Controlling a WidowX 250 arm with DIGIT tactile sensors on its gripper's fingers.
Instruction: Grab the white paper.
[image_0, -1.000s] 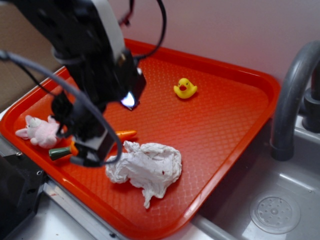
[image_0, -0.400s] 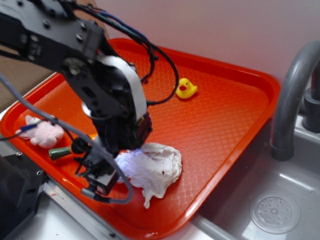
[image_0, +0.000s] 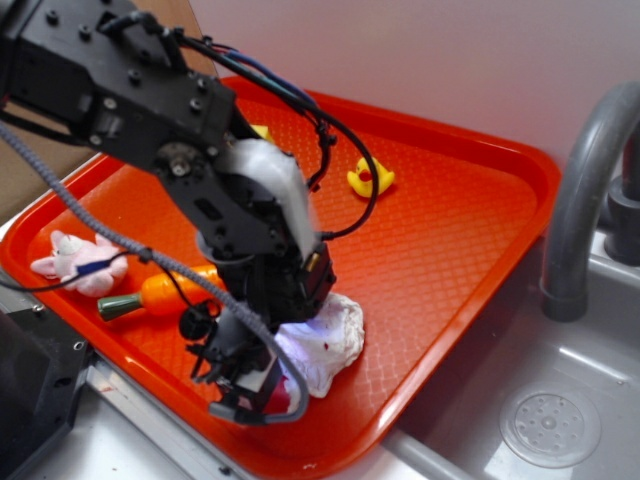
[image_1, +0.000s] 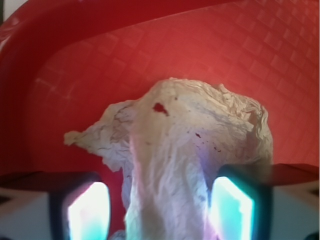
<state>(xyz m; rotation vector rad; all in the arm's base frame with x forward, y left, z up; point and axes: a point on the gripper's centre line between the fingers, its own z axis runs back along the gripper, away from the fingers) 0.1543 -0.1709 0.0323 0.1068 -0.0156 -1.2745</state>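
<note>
Gripper (image_1: 160, 210) was down over the white paper (image_1: 185, 150) near front edge of red tray (image_0: 480, 250), jaws apart w/ wad between, not yet pinched; next prob. close & lift.

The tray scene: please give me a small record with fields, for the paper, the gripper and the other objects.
surface: orange tray, beside a grey sink
target: white paper, crumpled, small reddish speck, lying near the tray's front edge
gripper: gripper down over the paper, jaws apart, one finger on each side of the wad
grasp: not closed yet
other objects: yellow duck toward the back of the tray; toy carrot and pink plush bunny at the left
hidden: the arm covers the left part of the paper in the exterior view
</note>
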